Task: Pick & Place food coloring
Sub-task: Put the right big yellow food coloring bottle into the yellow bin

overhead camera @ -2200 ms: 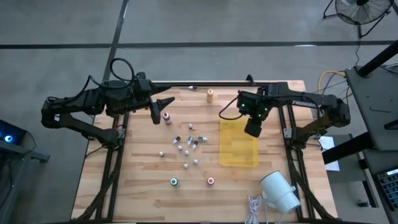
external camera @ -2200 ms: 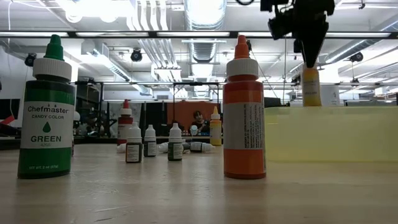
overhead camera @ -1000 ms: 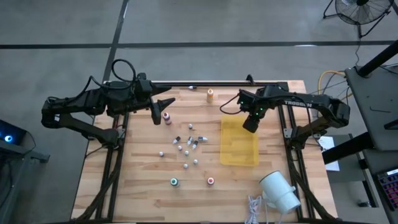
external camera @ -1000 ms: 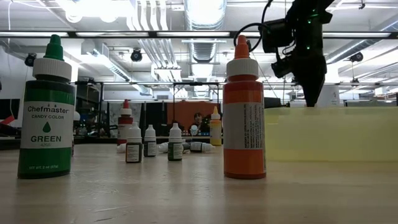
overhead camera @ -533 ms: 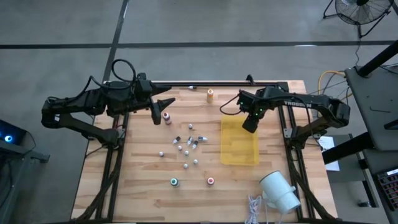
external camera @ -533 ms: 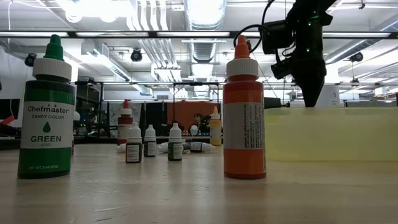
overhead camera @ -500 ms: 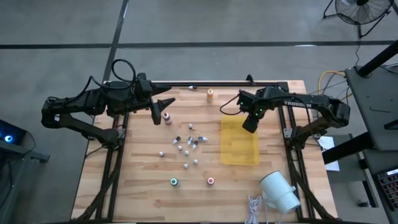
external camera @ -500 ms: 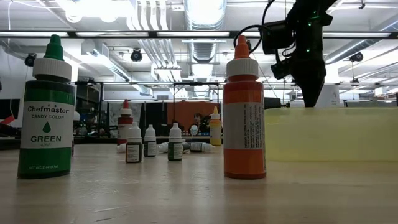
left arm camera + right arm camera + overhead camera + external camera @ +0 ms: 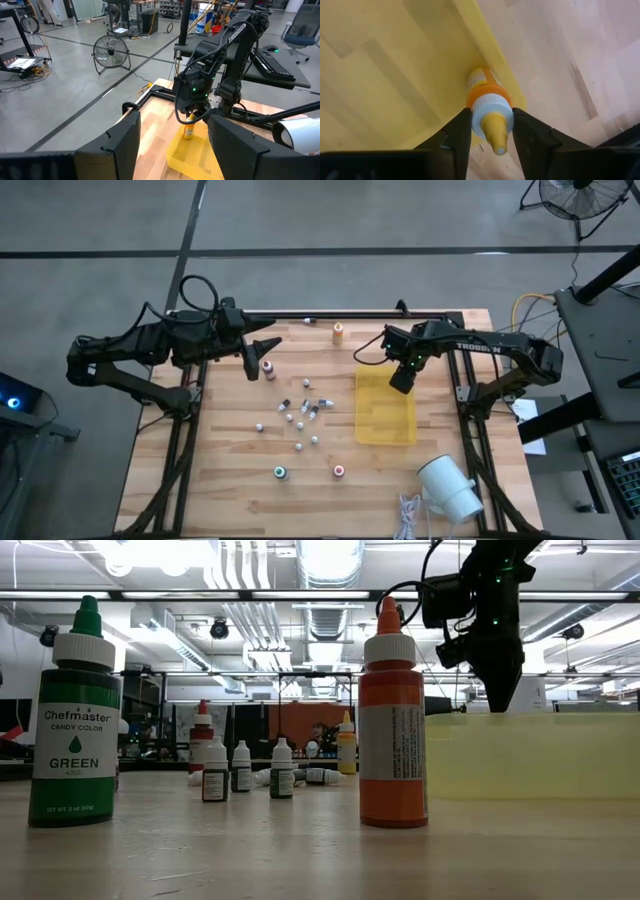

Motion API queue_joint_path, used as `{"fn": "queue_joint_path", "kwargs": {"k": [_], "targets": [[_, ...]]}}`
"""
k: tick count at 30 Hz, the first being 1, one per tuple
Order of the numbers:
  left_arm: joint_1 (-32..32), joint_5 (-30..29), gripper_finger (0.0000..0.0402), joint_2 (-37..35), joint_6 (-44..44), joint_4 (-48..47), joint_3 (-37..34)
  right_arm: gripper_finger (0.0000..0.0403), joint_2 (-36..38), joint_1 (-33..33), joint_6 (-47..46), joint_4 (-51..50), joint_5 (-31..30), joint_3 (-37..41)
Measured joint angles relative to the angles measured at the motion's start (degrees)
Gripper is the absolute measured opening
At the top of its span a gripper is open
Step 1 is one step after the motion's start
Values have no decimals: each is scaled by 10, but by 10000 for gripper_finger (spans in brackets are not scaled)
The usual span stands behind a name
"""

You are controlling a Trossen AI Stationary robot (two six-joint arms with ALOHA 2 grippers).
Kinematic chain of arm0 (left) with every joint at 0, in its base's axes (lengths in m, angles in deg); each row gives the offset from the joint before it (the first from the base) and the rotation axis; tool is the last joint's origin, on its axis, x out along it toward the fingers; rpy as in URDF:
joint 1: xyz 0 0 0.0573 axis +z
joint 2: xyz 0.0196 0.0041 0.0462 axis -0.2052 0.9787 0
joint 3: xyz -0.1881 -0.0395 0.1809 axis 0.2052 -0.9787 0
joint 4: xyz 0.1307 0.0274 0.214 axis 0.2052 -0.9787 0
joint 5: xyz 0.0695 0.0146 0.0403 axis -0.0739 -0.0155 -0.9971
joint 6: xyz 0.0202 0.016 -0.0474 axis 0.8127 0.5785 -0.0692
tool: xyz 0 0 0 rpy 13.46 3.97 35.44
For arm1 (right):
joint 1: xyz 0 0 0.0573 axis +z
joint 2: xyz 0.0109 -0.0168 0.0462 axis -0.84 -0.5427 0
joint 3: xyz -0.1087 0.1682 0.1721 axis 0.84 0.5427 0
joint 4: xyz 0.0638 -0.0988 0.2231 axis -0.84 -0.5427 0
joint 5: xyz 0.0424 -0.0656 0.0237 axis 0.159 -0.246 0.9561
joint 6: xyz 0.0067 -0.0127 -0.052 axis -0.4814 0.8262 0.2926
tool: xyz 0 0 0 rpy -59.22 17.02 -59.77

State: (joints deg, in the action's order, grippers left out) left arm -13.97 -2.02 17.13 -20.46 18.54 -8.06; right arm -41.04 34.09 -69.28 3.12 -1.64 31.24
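Holding a small yellow-orange squeeze bottle with a white collar and a yellow pointed tip between its two dark fingers, the right gripper stands in the high view at the upper edge of the flat yellow rectangular tray, right of the centre of the frame. The right wrist view shows the fingers clamped on the neck of this bottle, and its base is at the inner corner of the yellow tray wall; I cannot tell if it touches the floor of the tray. The left gripper waits at the upper left of the wooden table, its fingers apart, just beside a pink-topped bottle. Another orange-topped bottle stands upright near the top edge of the table. A group of tiny whitish vials lies in the middle of the table, some upright and some on their side. Lower in the frame stand a green-topped bottle and a red-topped bottle, well apart from each other. A big white cylinder lies at the lower right corner.
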Motion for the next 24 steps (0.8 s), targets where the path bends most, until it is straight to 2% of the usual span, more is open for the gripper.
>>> {"fn": "queue_joint_path", "kwargs": {"k": [7, 20, 24], "targets": [[0, 0, 204, 0, -1, 0, 0, 156, 0, 0, -2, 0, 0, 0], [0, 0, 204, 0, -1, 0, 0, 180, 0, 0, -10, 1, 1, 0], [0, 0, 204, 0, -1, 0, 0, 187, 0, 0, -10, 1, 19, 0]]}}
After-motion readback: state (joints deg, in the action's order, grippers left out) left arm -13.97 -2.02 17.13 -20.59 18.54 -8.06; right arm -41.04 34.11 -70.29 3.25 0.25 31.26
